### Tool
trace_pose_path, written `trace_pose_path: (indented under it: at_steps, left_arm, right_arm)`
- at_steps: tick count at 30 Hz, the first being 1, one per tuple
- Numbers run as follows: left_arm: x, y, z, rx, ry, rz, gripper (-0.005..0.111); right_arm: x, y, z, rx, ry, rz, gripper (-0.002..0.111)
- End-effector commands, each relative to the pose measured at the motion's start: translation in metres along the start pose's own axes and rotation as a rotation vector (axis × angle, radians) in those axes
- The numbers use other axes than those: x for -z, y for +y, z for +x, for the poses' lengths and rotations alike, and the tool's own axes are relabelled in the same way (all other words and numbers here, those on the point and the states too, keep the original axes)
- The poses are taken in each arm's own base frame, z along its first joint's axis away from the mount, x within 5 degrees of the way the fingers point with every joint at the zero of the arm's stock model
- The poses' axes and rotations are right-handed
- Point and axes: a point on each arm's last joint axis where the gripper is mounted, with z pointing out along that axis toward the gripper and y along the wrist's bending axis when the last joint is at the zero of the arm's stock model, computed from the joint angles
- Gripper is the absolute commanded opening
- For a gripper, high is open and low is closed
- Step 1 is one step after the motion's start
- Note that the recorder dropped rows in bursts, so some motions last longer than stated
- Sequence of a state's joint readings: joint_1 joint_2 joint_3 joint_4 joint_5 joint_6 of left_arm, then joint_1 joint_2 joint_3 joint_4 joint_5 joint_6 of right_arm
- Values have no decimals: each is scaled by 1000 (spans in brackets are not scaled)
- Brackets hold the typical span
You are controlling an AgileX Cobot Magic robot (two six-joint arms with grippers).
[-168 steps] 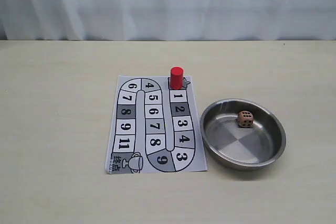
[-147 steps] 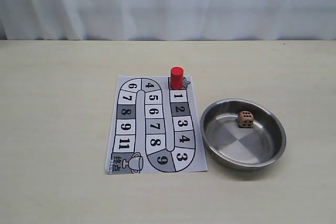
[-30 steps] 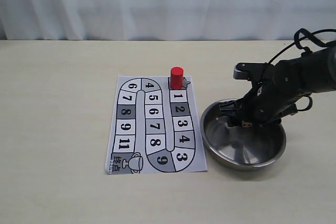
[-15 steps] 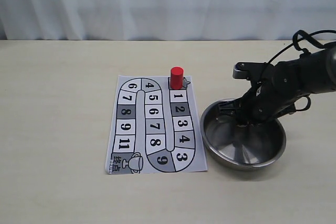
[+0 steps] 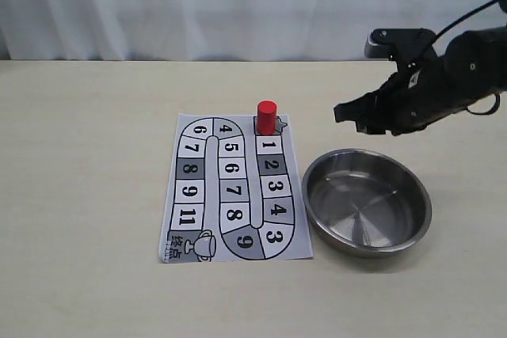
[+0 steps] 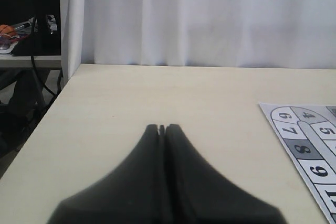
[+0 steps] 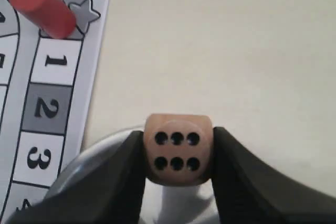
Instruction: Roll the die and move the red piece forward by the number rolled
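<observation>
The die point(image 7: 177, 149), a tan wooden cube showing six black pips, is clamped between the black fingers of my right gripper point(image 7: 177, 153), held in the air above the far rim of the steel bowl point(image 5: 367, 237). In the exterior view my right gripper point(image 5: 354, 119) hangs above the bowl and the die is hidden inside it. The red piece point(image 5: 267, 118) point(image 7: 42, 7) stands upright on the star square at the top of the board point(image 5: 234, 188). My left gripper point(image 6: 163, 128) is shut on nothing, high over bare table left of the board.
The paper board point(image 6: 310, 145) carries a numbered track ending at a trophy square point(image 5: 191, 244). The bowl point(image 7: 100, 153) sits just right of the board and holds nothing. A white curtain closes the back, and a table edge lies at the left in the left wrist view.
My right gripper reached into the bowl, shut on the die and lifted it up and away from the bowl floor. The red piece has not moved.
</observation>
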State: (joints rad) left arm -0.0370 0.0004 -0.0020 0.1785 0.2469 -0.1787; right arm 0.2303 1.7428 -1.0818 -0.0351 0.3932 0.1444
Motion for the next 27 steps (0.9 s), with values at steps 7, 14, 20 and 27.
trace_pose_path:
  at_steps: [7,14,20,27]
  left_arm:
    - [0,-1,-1,5,-11,13,0]
    - [0,-1,-1,5,-11,13,0]
    - [0,-1,-1,5,-11,13,0]
    - [0,-1,-1,5,-11,13,0]
  right_arm:
    - [-24,2,-53,111,88,14,4]
    - [-68,-6,-57,96,72,-17,4]
    - [-87,-24,-62,42,91,-130,4]
    - [-87,-31,-64,82,81,-159,4]
